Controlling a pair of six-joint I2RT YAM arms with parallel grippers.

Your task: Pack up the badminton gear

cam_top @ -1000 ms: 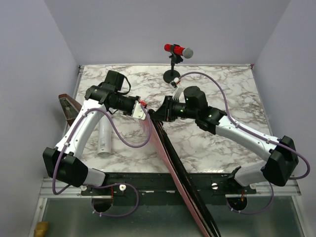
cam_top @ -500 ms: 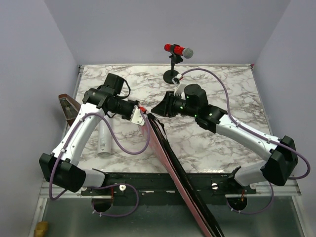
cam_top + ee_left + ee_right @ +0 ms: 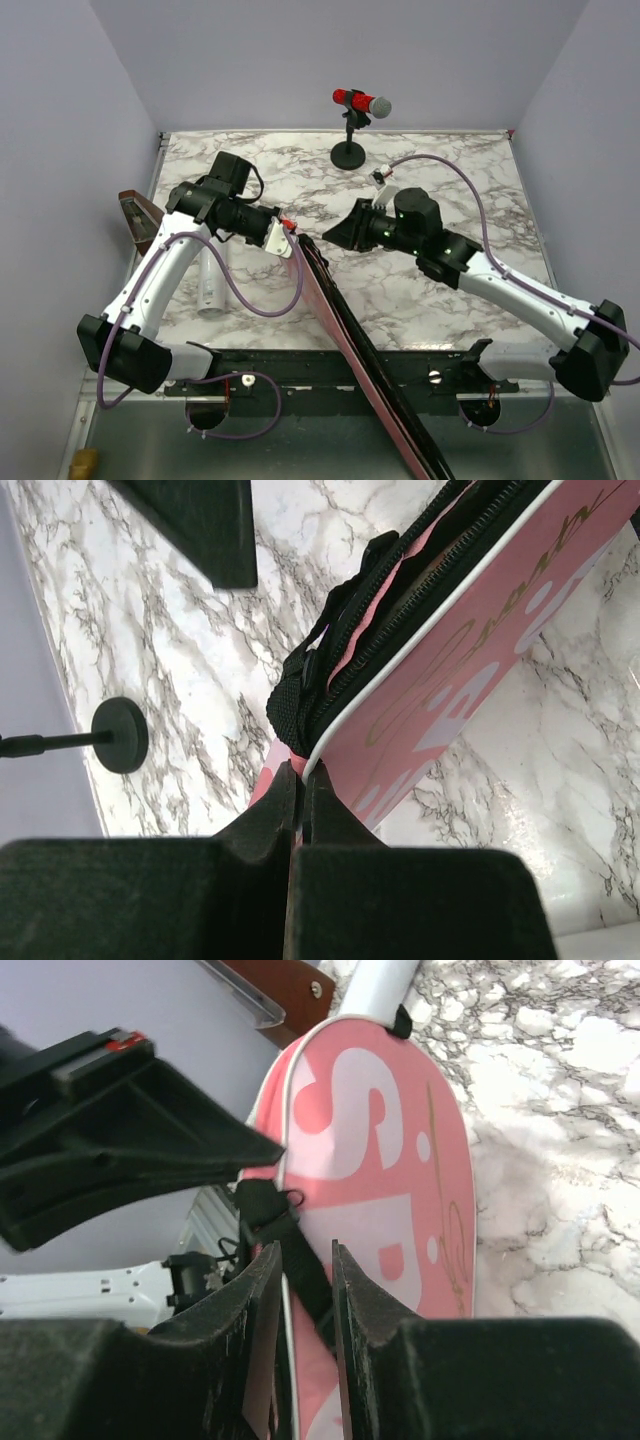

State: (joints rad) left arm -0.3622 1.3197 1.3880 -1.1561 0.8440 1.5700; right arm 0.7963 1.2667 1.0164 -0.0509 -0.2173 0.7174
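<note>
Pinches the top end of the bag [image 3: 350, 345] in the left gripper [image 3: 286, 229], closed tight on the pink rim with no gap between the fingers. Holds that end up over the middle of the table [image 3: 300, 165]. From there, slants down toward the near edge, past it, between the two arm bases and out of the bottom of the top view. Shows large white lettering on the pink side and a black strap [image 3: 285, 1230] along the edge. Gapes open at the held end, dark inside.

Just beside that same end, on its right: the right gripper [image 3: 328, 236], partly open, with a narrow gap between the fingers. Through that gap, in the right wrist view, a stretch of the strap. Hard to tell whether touching it, but apparently nothing gripped.

Flat on the table under the left arm, well apart from the bag: the tube [image 3: 212, 280]. At the far edge, upright, a microphone [image 3: 360, 101]. At the left edge, a brown box [image 3: 138, 215].
</note>
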